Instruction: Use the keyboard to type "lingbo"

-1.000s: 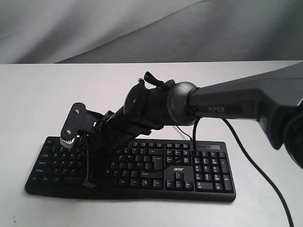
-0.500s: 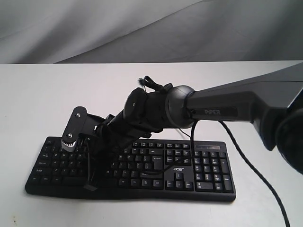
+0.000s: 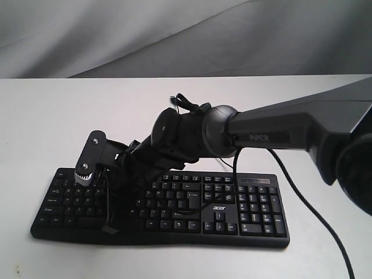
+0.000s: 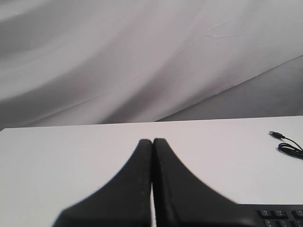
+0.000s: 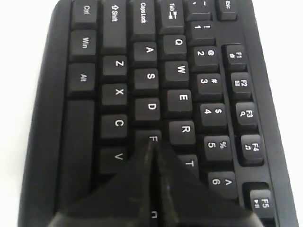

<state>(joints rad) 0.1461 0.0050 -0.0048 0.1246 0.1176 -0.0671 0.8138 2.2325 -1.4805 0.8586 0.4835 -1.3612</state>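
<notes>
The keyboard (image 3: 174, 212) is wide and black, with white legends, a number pad and an "acer" logo. It lies flat along the desk's (image 3: 46, 116) near edge in the exterior view, number pad toward the right corner. Its thin cable (image 4: 279, 136) rests loose behind it.

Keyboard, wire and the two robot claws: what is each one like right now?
keyboard: lying flat on the table, keys facing up.
right gripper: shut, empty, tips over the F key; pressing or not, cannot tell.
left gripper: shut, empty, above the table.
cable plug: lying loose on the table, plugged into nothing.
</notes>
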